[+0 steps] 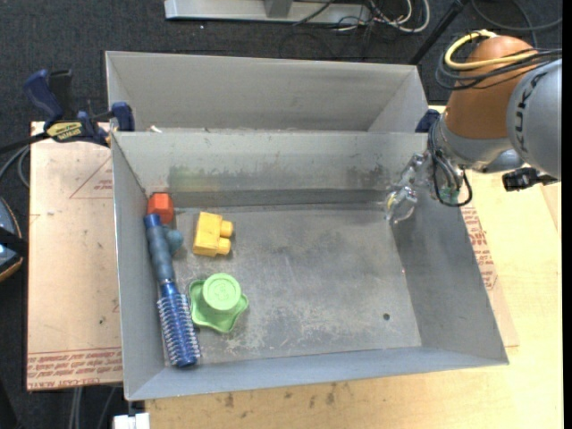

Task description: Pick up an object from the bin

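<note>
Hovering at the far right corner of the bin [268, 164]: pincer [399, 200], spread or pressed together cannot tell. Lying close together, by the left wall: yellow brick [213, 235], green cup [217, 301], orange block [160, 206], blue hairbrush [170, 293], long axis along that wall. Likely calls for leftward reach.

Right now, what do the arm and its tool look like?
The arm is rounded and grey with an orange cover, a yellow cable looped over it. Dark cables hang at the wrist beside a small silvery tool.
</note>
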